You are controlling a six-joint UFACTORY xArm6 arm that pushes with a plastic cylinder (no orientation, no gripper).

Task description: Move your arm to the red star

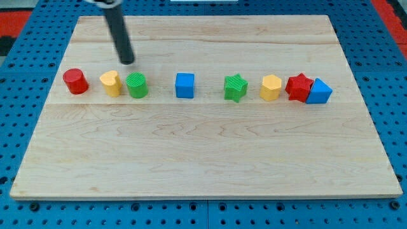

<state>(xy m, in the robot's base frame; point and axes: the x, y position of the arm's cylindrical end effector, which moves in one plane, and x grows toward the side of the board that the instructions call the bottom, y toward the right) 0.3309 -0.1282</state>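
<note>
Looking down from the one camera, we saw a wooden board [203, 159] carrying a row of blocks, none of them sitting in any container. From the view's left ran a red cylinder [75, 81], a yellow heart-like block [110, 83], a green cylinder [137, 84], a blue cube [184, 85], a green star [235, 88], a yellow block [271, 88], the red star [299, 87] and a blue block [319, 91] touching it. We had my tip [128, 62] low over the board just behind the green cylinder, holding nothing and well apart from the red star.
</note>
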